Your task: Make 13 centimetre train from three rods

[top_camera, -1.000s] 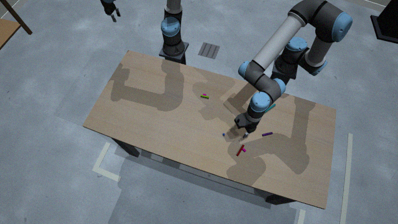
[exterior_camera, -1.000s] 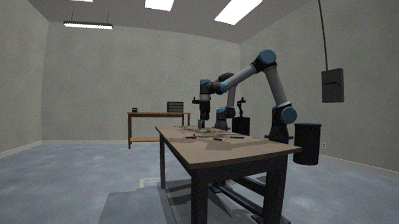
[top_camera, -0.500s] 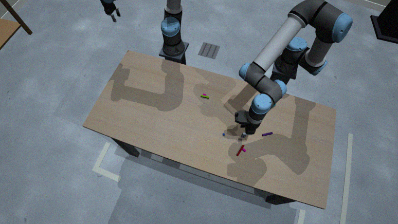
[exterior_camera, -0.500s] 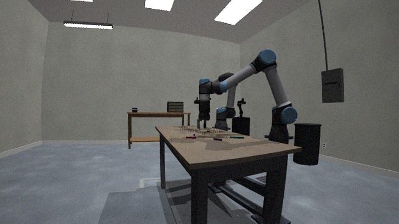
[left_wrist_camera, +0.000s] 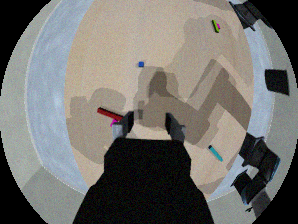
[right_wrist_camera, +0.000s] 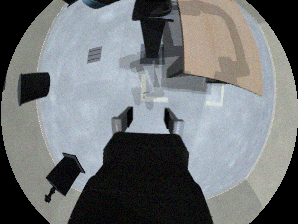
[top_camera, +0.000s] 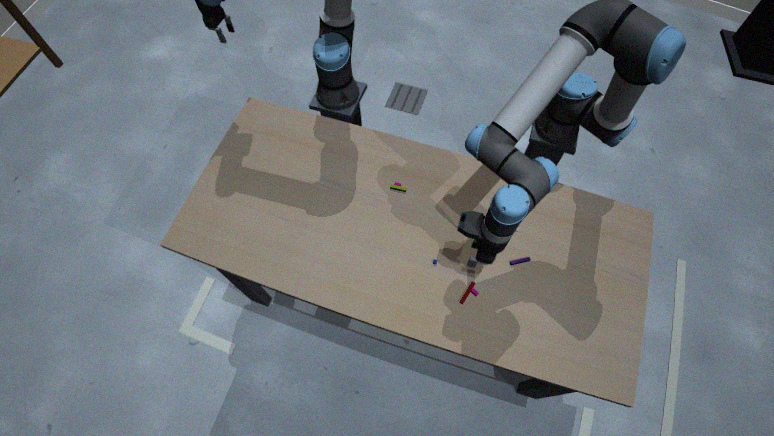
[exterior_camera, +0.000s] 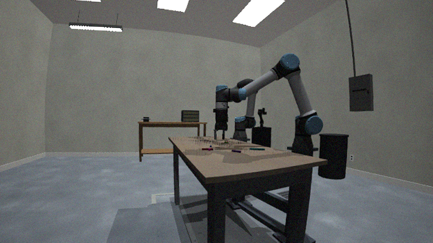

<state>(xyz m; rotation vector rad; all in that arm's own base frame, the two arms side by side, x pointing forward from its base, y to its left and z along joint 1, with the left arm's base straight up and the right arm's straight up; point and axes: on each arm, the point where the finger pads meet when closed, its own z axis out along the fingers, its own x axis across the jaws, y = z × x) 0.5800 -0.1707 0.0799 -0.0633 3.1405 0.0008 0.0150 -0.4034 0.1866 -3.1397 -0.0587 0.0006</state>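
My left gripper (top_camera: 479, 259) (exterior_camera: 219, 137) (left_wrist_camera: 149, 118) is open and empty above the table, between the blue and purple rods. A red rod (top_camera: 466, 294) (left_wrist_camera: 107, 113) lies with a magenta rod (top_camera: 475, 293) against its side. A small blue rod (top_camera: 434, 262) (left_wrist_camera: 141, 64) lies alone. A purple rod (top_camera: 519, 261) (exterior_camera: 236, 151) lies to the right in the top view. A turquoise rod (exterior_camera: 256, 149) (left_wrist_camera: 215, 153) is hidden by the arm there. A lime rod (top_camera: 398, 188) (left_wrist_camera: 215, 26) lies beside another magenta rod (top_camera: 397, 184). My right gripper (top_camera: 226, 35) (right_wrist_camera: 148, 113) is open and empty, off the table.
The wooden table (top_camera: 270, 216) (exterior_camera: 258, 167) carries the scattered rods. The left arm reaches over its middle and casts broad shadows. The right gripper hangs beyond the table's far left corner in the top view.
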